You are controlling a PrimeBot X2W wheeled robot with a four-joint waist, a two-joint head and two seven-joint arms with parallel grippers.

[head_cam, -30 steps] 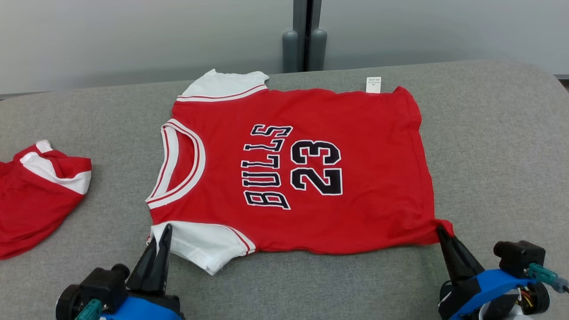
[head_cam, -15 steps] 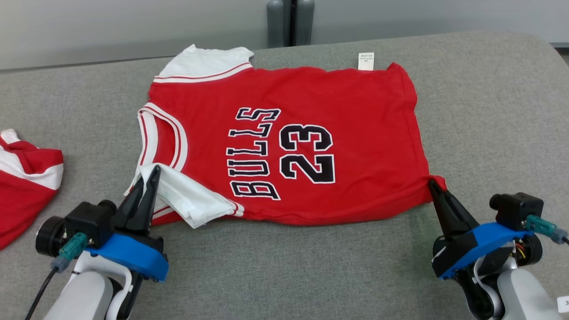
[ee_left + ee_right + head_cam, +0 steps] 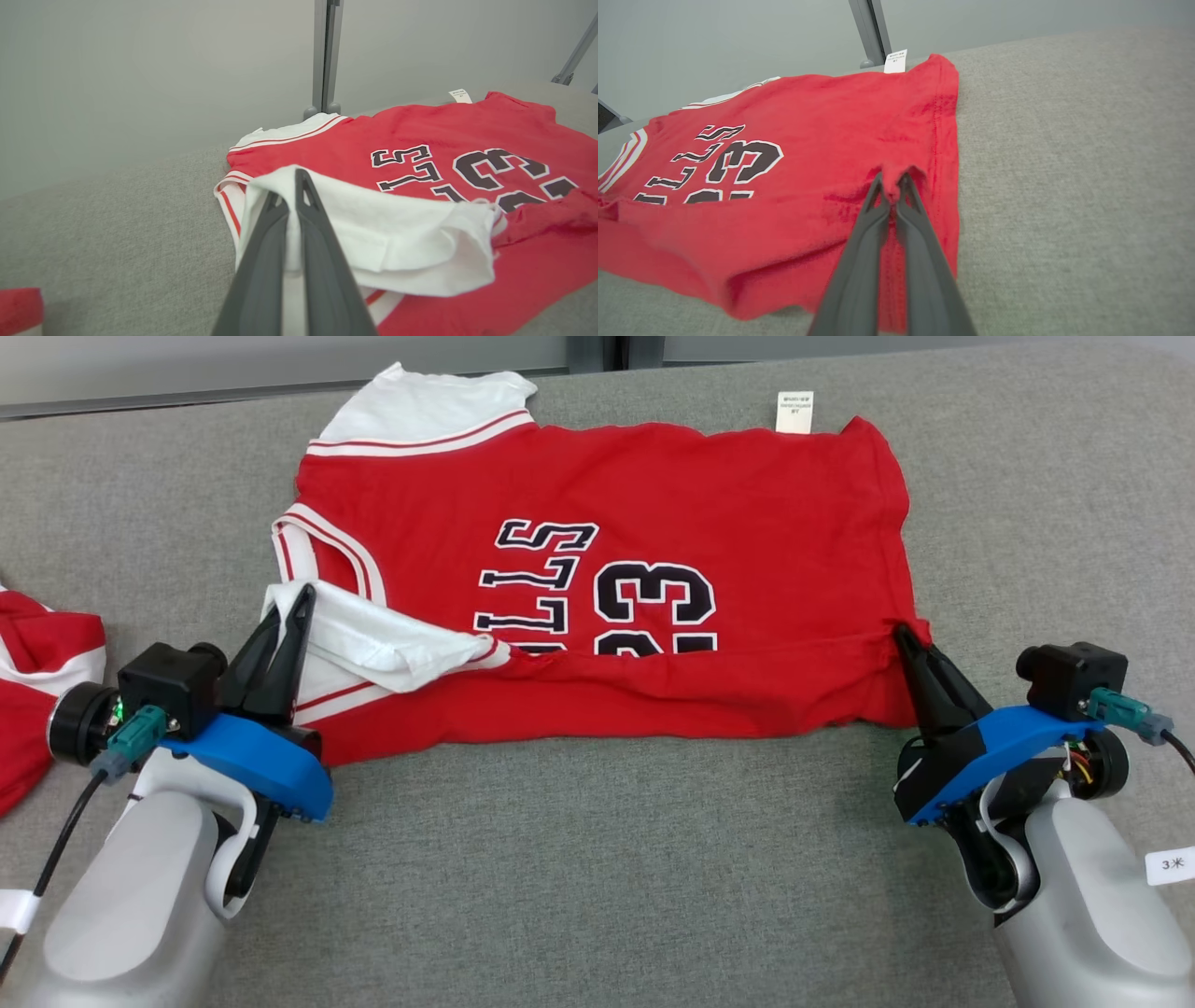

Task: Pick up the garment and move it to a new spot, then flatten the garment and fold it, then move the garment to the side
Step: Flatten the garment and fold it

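Observation:
The garment (image 3: 653, 495) is a red jersey with white sleeves and black "BULLS 23" lettering, lying sideways on the grey table (image 3: 597, 859). Its near edge is lifted and turned over toward the far side, covering the lower part of the lettering. My left gripper (image 3: 301, 595) is shut on the near white sleeve (image 3: 397, 233), which is pulled over the collar. My right gripper (image 3: 902, 633) is shut on the near hem corner (image 3: 896, 179) of the garment (image 3: 808, 140). A white label (image 3: 794, 412) sticks out at the far hem.
A second red and white cloth (image 3: 37, 681) lies at the table's left edge. A grey post (image 3: 325, 56) stands behind the table against a pale wall. Bare grey table spreads in front of the jersey and to its right.
Both grippers carried the near sleeve and near hem corner away from me, folding the garment's near edge over the lettering. The head camera tilted down, shifting the whole picture.

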